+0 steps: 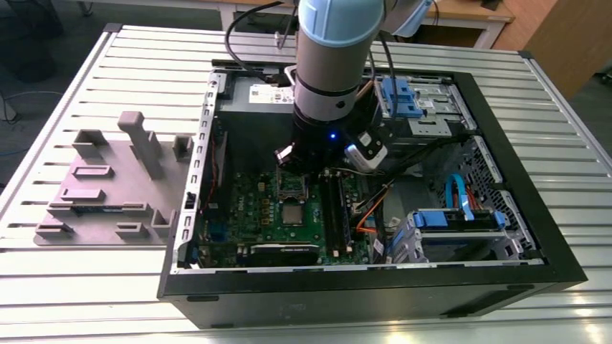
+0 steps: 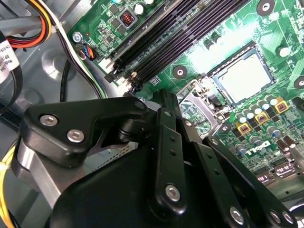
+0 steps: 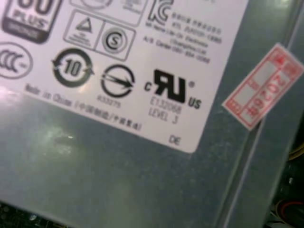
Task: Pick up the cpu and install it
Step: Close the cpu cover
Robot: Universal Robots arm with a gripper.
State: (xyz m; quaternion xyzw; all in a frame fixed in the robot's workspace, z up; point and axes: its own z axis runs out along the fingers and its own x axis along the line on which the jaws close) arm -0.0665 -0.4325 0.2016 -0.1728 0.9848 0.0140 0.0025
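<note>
second wrist view: cpu (image 2: 244, 78) lies flat in socket (image 2: 199, 105) | exterior view: gripper (image 1: 304, 163) hangs above socket | grip state: shut, holding nothing | pick likely needs square centring, level descent

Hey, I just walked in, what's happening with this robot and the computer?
A robot arm is reaching down into an open computer case that lies on a slatted table. Its gripper hangs just above the green motherboard, beside the memory slots. The cpu, a small silver square, seems to sit in its socket on the board, apart from the gripper.
</note>
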